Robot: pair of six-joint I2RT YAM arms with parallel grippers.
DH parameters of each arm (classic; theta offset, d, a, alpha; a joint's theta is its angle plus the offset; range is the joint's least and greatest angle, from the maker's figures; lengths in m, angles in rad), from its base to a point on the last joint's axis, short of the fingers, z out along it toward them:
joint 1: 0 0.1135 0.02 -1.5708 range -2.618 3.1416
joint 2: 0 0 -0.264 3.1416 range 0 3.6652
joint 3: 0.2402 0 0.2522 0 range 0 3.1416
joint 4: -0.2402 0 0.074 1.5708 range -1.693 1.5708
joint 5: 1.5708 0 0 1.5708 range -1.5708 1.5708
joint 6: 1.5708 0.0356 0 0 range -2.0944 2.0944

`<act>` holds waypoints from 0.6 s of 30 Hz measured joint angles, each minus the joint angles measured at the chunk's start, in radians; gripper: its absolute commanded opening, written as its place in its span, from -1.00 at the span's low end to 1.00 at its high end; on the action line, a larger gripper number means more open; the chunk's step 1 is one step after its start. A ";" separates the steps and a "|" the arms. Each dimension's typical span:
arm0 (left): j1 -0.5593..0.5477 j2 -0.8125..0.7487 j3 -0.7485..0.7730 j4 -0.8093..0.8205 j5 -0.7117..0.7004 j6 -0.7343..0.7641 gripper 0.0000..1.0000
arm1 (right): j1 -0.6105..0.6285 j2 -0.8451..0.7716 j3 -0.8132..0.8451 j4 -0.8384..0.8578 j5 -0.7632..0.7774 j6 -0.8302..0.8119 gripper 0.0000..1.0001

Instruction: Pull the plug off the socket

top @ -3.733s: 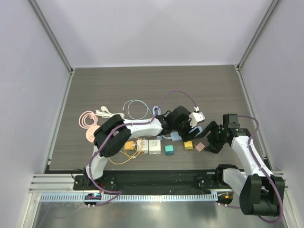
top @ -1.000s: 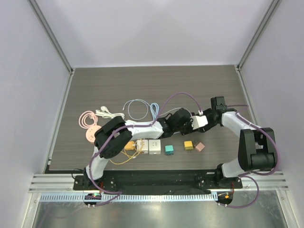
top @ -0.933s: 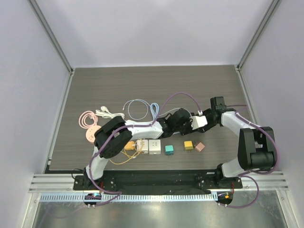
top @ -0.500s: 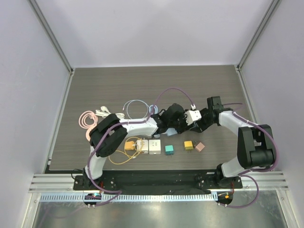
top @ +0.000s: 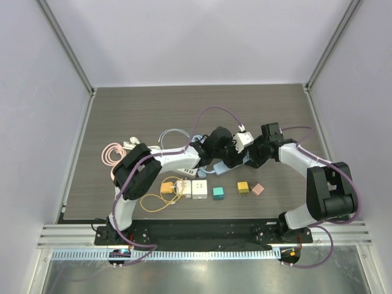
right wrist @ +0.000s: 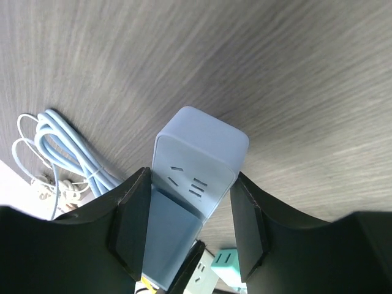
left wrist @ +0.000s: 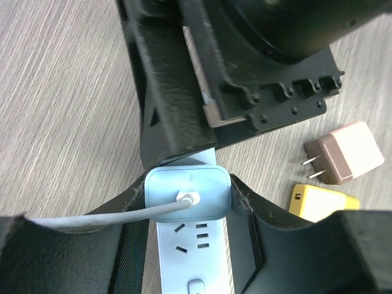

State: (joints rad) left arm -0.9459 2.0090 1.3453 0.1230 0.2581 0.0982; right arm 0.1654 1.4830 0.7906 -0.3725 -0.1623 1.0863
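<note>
**Q:** Left wrist view: where was the plug (left wrist: pixel 202 187) relative to the left gripper (left wrist: pixel 190 191)?

**A:** The light-blue plug sat directly between the two fingers. The fingers were part-closed, and each inner face pressed against one side of the plug body. A white cable (left wrist: pixel 92 215) left the plug's face and ran out across the left finger.

**Q:** And relative to the socket strip (left wrist: pixel 196 248)?

**A:** The plug lay over the middle of the strip's face, with free outlets showing just beyond it. Whether its pins were seated could not be told.

**Q:** State of the right gripper (right wrist: pixel 190 177)?

**A:** Part-closed on one end of the strip. In the right wrist view the strip's rounded end projected past the fingertips, and both fingers (right wrist: pixel 131 226) bore on its long sides.

**Q:** Position of the two grippers?

**A:** Facing each other along the strip, close together, near the middle of the table (top: pixel 275 110).

**Q:** Nearby items?

**A:** A pink adapter (left wrist: pixel 346 153) and a yellow adapter (left wrist: pixel 321 205) lay beside the strip. Neither touched the plug. A coiled blue cable (right wrist: pixel 73 153) and a teal adapter (right wrist: pixel 225 262) lay apart from it.
</note>
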 measured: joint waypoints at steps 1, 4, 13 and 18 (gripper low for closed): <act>0.010 0.000 0.000 0.004 0.016 -0.015 -1.00 | 0.003 -0.001 0.000 0.008 0.006 -0.005 -0.98; 0.043 -0.001 -0.006 0.034 0.080 -0.070 -1.00 | 0.007 -0.013 -0.007 0.034 0.026 -0.010 -0.98; 0.066 -0.108 -0.007 0.129 0.246 -0.154 -1.00 | -0.004 0.004 -0.050 0.079 0.203 -0.016 -0.98; -0.011 -0.203 0.015 0.107 0.206 -0.048 -1.00 | -0.005 0.033 -0.016 0.066 0.213 -0.017 -0.97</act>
State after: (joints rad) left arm -0.9565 1.8065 1.3605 0.2302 0.4637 0.0505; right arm 0.1608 1.5158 0.7746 -0.3061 0.0505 1.0691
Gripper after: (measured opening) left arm 0.475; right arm 0.547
